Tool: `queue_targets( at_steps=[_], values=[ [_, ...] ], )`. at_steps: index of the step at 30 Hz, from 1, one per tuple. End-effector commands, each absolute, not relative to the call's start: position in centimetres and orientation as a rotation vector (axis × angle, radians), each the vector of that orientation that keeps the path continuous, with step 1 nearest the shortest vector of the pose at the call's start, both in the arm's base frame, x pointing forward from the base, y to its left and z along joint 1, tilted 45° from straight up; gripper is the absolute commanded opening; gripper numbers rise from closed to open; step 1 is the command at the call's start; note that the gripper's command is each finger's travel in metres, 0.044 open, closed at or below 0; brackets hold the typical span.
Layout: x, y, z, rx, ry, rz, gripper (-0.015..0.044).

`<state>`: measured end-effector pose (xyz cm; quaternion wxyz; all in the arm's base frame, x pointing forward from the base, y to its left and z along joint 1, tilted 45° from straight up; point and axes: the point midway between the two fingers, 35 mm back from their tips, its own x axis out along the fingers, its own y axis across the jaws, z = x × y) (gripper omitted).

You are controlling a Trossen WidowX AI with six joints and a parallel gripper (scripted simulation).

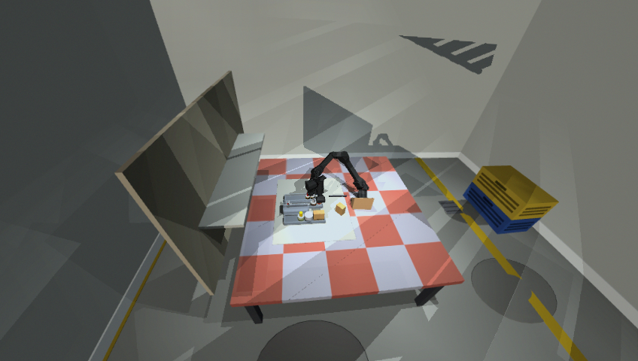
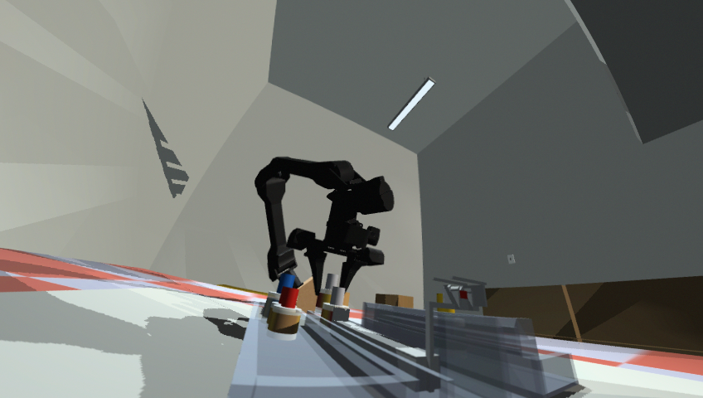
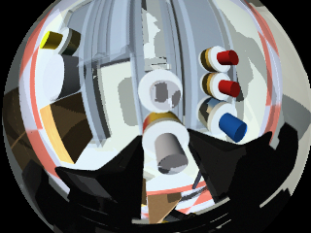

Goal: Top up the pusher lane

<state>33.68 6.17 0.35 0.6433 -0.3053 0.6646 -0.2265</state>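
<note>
My gripper (image 2: 331,289) (image 3: 164,136) points down at the front end of the lanes and is shut on a grey-capped jar (image 2: 324,298) (image 3: 170,151). This jar has a white shoulder and a red and yellow label and looks upright. The matching grey-capped jar (image 2: 327,312) (image 3: 150,92) stands in the sprung lane directly behind it, touching or nearly so. The pusher (image 2: 341,313) (image 3: 157,63) is behind that jar. The low front stop and the held jar's base are hidden, so I cannot tell if it rests on the lane floor.
In the wrist view, two red-capped jars (image 3: 211,59) (image 3: 210,84) and a blue-capped jar (image 3: 210,113) stand in the right lane. A yellow-capped jar (image 3: 72,41), a white tub (image 3: 54,77) and a brown box (image 3: 73,127) are left. Another box (image 1: 340,208) lies before the lanes.
</note>
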Motion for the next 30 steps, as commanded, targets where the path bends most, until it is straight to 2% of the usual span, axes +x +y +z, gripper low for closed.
queue_targets(
  at_steps=[1, 30],
  values=[
    [34.34, 6.13, 0.54, -0.695, 1.486, -0.522, 0.0000],
    [34.36, 5.52, -0.07, -0.695, 1.486, -0.522, 0.0000]
  ],
)
